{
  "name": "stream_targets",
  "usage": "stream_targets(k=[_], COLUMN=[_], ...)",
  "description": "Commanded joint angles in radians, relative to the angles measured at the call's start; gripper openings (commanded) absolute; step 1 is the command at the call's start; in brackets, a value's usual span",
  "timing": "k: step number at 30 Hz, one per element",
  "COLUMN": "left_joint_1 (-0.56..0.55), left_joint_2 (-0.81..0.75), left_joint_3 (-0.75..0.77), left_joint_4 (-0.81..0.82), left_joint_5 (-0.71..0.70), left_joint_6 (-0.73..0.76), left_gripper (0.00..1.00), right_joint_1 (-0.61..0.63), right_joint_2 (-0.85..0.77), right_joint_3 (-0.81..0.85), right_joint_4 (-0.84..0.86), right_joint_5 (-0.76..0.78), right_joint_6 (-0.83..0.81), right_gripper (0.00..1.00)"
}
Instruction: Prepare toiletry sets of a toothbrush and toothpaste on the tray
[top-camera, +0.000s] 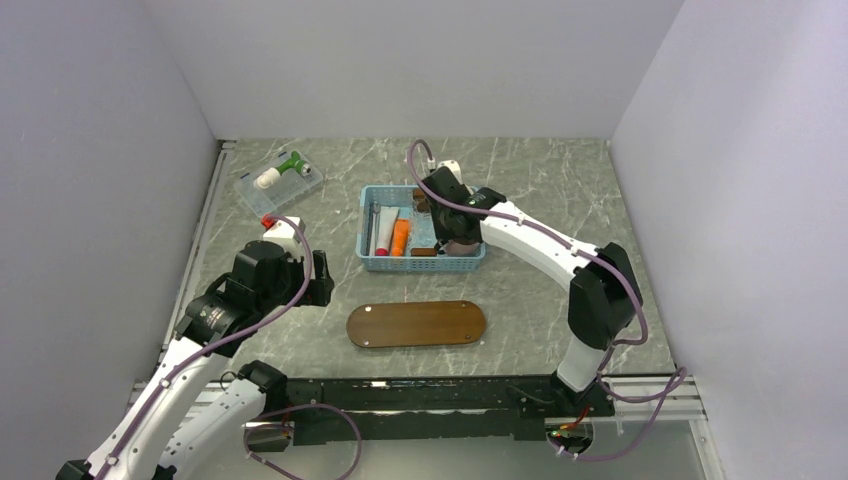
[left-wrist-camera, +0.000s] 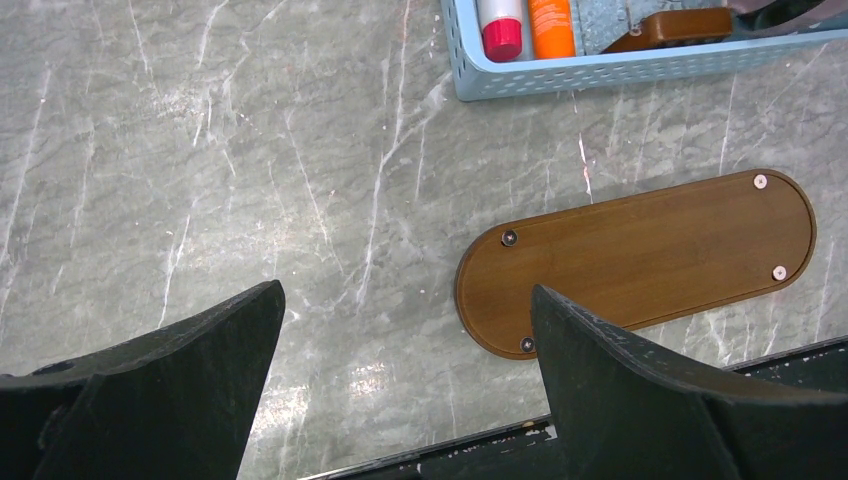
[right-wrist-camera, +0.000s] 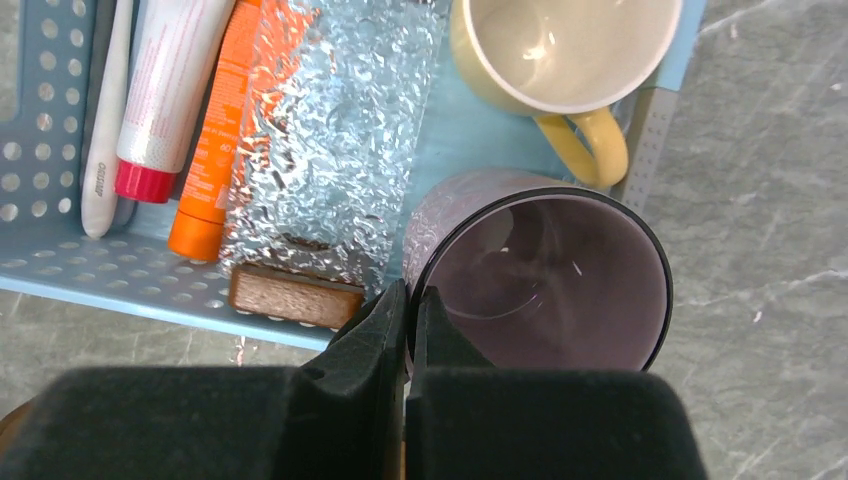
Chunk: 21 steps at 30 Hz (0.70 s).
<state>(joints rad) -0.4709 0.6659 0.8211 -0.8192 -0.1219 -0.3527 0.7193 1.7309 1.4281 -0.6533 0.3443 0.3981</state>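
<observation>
The orange toothpaste (right-wrist-camera: 213, 150) lies in the light-blue basket (top-camera: 386, 262), also seen in the top view (top-camera: 400, 237) and the left wrist view (left-wrist-camera: 550, 22). The whitish toothbrush (right-wrist-camera: 104, 125) lies at the basket's left wall. The dark-brown tray (top-camera: 416, 324) lies bare on the table in front of the basket; it also shows in the left wrist view (left-wrist-camera: 640, 255). My right gripper (right-wrist-camera: 410, 305) is shut on the rim of a purple cup (right-wrist-camera: 545, 285) at the basket's near right corner. My left gripper (left-wrist-camera: 405, 295) is open and empty above the table, left of the tray.
The basket also holds a white tube with a red cap (right-wrist-camera: 165, 90), a foil packet (right-wrist-camera: 325, 130), a brown block (right-wrist-camera: 295, 297) and a yellow mug (right-wrist-camera: 560, 50). A clear plastic box (top-camera: 280, 185) with a green and white item stands at the back left.
</observation>
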Motion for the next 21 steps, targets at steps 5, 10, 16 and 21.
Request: stream_targets(k=[5,10,16,21], left_joint_1=[-0.001,-0.002,-0.001,-0.001], left_joint_2=[0.007,0.006,0.001,-0.001], left_joint_3=[0.000,0.000,0.001,-0.001], left_joint_4=[0.029,0.027,0.027,0.024], left_joint_5=[-0.013,-0.016,-0.019,-0.023], left_joint_6=[0.014,0.014,0.012,0.009], left_gripper=[0.99,0.99,0.99,0.99], right_joint_1=[0.025,0.065,0.126,0.187], right_joint_2=[-0.100,-0.132,-0.193,-0.233], right_joint_3=[0.099,0.110,0.088,0.071], right_joint_4=[-0.061,-0.095,-0.111,-0.140], right_joint_5=[0.149,0.171,0.188,0.182], right_joint_6=[-0.049,-0.049,-0.028,-0.007], right_gripper=[0.00,0.00,0.00,0.00])
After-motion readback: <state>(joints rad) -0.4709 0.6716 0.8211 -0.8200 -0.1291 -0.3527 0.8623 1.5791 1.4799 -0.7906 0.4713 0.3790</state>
